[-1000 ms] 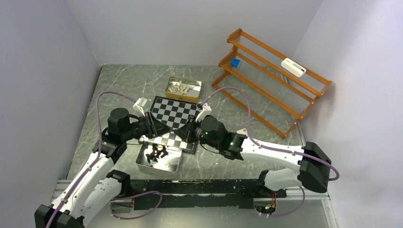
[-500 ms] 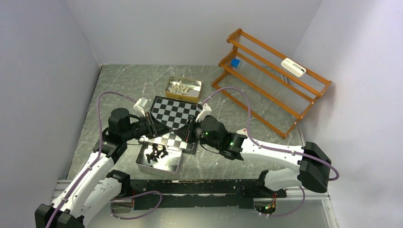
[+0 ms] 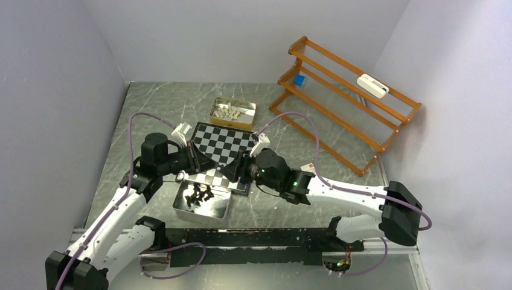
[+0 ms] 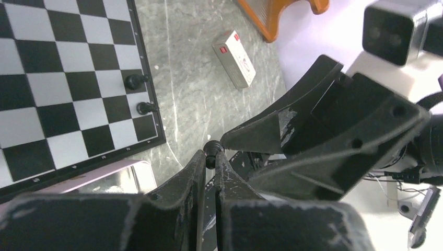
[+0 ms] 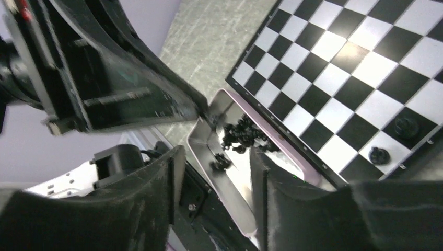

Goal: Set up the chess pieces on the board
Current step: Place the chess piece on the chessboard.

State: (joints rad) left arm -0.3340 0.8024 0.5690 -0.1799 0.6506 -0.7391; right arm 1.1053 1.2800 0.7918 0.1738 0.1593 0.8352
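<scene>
Over on the left, the left tool [image 4: 210, 157] is pressed together on a small black piece [image 4: 211, 147], pinching it at the very tips of its fingers and holding it in the air close to the near edge of the board [image 3: 224, 144]. Just in front of it a silver tray [image 3: 218, 207] rests on the grey marbled counter [image 3: 157, 106], its far rim right against the board's near border, and a loose heap of black pieces [image 3: 199, 194] lies inside it. The board lies flat in the middle of the counter, chequered black and white. Two corner pieces [image 4: 133, 81], both black, stand on neighbouring squares along its edge at the corner nearest the right arm. Just beyond the board's far edge sits an open gold tin [image 3: 217, 118] with a pile of white pieces [image 3: 231, 111] in it. The right tool [image 5: 217, 154] faces the left one tip to tip with its fingers spread apart, gripping nothing. In the left wrist view one of its fingertips lies right beside the held piece, though I cannot tell whether it actually touches. To the right of the board a small white box [image 4: 234, 57] with red marks lies on the counter. Against the wall at the far right stands an orange rack [image 3: 344, 90], with a blue block [image 3: 298, 79] on a lower shelf and a white object [image 3: 371, 85] on the upper one
</scene>
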